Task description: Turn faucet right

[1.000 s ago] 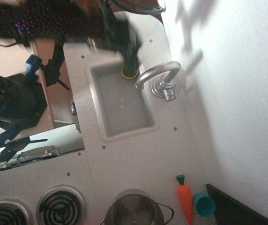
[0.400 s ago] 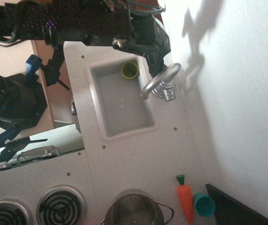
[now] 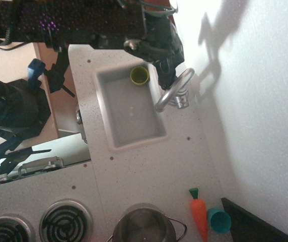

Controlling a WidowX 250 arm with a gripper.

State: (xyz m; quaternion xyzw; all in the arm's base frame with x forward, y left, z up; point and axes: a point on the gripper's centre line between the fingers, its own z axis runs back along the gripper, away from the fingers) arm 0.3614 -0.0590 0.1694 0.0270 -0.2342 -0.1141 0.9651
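Note:
The silver faucet [image 3: 175, 90] stands at the right rim of the white sink [image 3: 134, 138]. Its curved spout reaches down-left over the sink's right edge. My black gripper [image 3: 166, 71] comes in from the top left and presses against the upper side of the spout. Its fingers are dark and overlapping, so I cannot tell whether they are open or shut. A yellow-green cup [image 3: 139, 75] sits in the sink's upper corner, just left of the gripper.
A steel pot [image 3: 144, 225] stands at the bottom edge, next to two stove burners [image 3: 66, 222]. An orange toy carrot [image 3: 199, 214] and a teal cup [image 3: 218, 220] lie at the bottom right. A white wall runs along the right side.
The gripper has moved from over the yellow-green cup to the right, onto the faucet. The spout has swung from pointing left to pointing down-left.

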